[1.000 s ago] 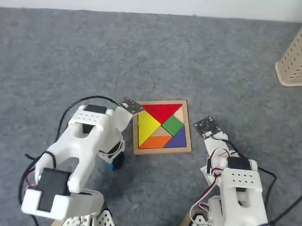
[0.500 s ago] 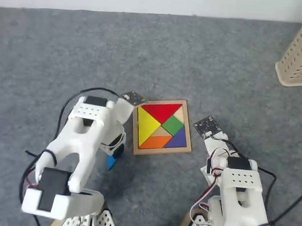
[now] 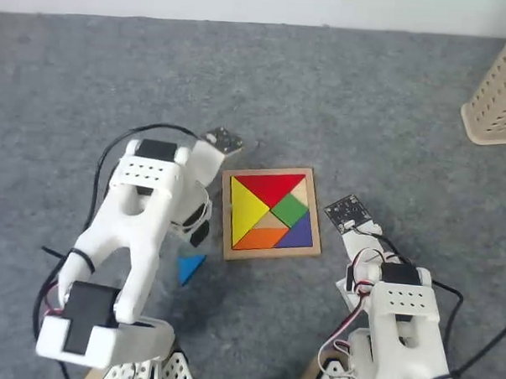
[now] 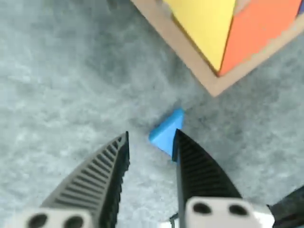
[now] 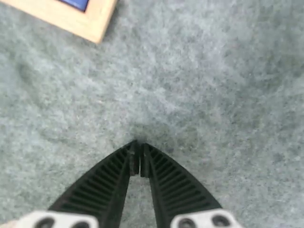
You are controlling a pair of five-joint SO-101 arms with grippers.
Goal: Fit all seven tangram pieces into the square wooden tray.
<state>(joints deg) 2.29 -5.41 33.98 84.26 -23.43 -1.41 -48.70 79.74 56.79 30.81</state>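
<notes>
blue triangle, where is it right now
In the high view the blue triangle lies on the grey carpet outside the wooden tray, off its near left corner, just on the near side of the left gripper.

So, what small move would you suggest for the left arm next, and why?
Probably centre the open left gripper over the blue triangle, then close: the piece lies on the carpet outside the wooden tray, beside one finger, not between them.

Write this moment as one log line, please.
left gripper: open, by blue triangle | blue triangle: on carpet, outside tray | right gripper: shut, over carpet | task: unfinished
</notes>
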